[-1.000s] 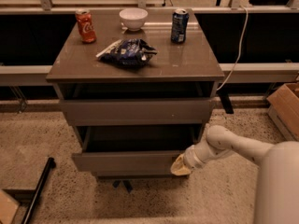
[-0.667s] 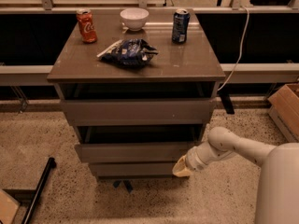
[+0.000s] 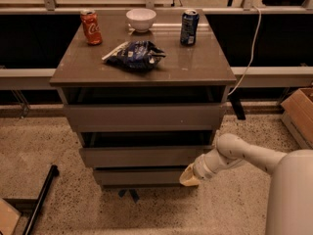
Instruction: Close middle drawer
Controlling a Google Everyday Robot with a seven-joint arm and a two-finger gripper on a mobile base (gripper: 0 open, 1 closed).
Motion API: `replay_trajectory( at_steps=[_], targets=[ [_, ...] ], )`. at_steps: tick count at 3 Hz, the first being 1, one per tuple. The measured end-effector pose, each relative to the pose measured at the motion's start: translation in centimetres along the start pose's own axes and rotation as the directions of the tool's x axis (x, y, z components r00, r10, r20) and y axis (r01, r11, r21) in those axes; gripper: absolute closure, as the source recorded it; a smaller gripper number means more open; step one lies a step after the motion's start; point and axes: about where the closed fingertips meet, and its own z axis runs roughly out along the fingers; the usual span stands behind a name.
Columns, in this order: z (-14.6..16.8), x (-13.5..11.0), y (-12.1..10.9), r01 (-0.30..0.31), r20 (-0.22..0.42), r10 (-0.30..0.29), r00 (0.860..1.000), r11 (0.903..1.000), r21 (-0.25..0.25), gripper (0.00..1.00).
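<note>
Middle drawer (image 3: 144, 156) front runs along tabletop's (image 3: 195, 65) front edge, slightly out; gripper (image 3: 190, 176) near its lower-right end, open-or-shut can't tell.

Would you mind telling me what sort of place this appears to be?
Likely an office or lab test area: a drawer cabinet topped with a red soda can, a speckled floor, a cardboard box. The gripper is below the right end of the middle drawer.
</note>
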Motion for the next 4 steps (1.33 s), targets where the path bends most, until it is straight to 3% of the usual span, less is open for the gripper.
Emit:
replay_trajectory(
  at_steps=[1, 2, 3, 4],
  targets=[
    [0.3, -0.1, -0.5, -0.004, 0.000, 0.004, 1.000, 0.9999, 0.009, 0.28],
    [-0.2, -0.4, -2.9, 0.019, 0.015, -0.019, 1.000, 0.9987, 0.048, 0.05],
    [-1.9, -0.7, -5.4, 0.034, 0.021, -0.037, 0.999, 0.9921, 0.120, 0.00],
    [-1.9, -0.7, -5.4, 0.034, 0.021, -0.037, 0.999, 0.9921, 0.120, 0.00]
  ],
)
